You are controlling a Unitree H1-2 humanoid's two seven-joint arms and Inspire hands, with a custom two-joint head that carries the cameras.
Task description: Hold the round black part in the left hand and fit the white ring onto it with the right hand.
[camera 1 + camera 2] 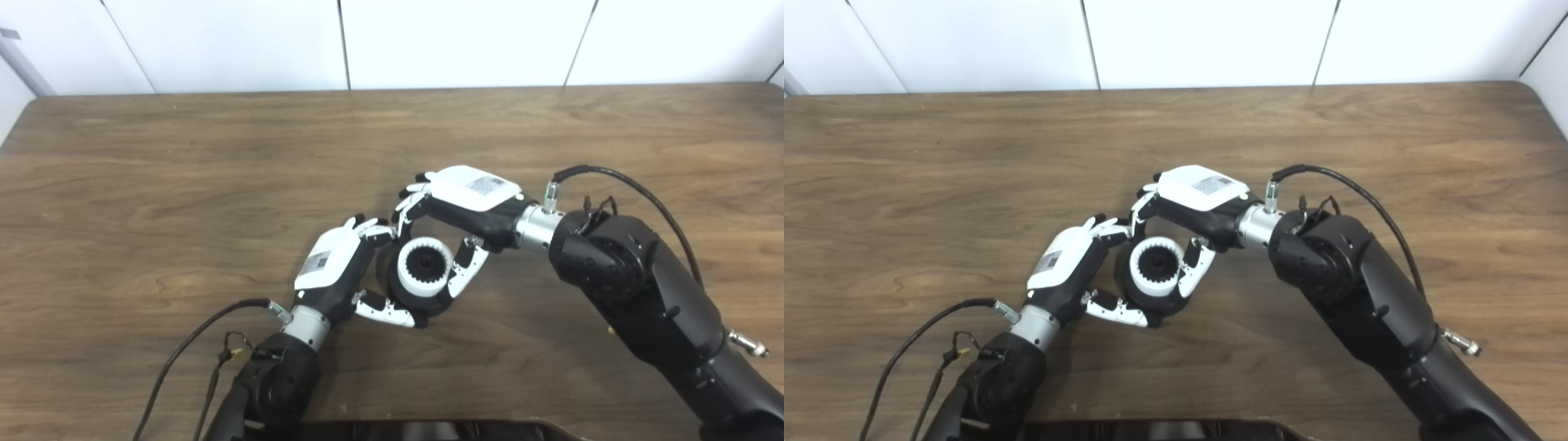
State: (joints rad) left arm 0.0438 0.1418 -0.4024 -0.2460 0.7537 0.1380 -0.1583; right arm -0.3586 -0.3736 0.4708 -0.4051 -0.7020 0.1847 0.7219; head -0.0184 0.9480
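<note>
White ring (425, 267) sits in black part (398, 293), both robot hands gripping.

black arms (637, 288), white-backed hands; silver wrists, cables

My left hand (334, 269) and right hand (465, 205) meet mid-table — fingers curled inward, both closed around a shared load

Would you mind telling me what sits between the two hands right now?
The black part wearing the white ring sits between the left hand and right hand, shown in both views.
</note>
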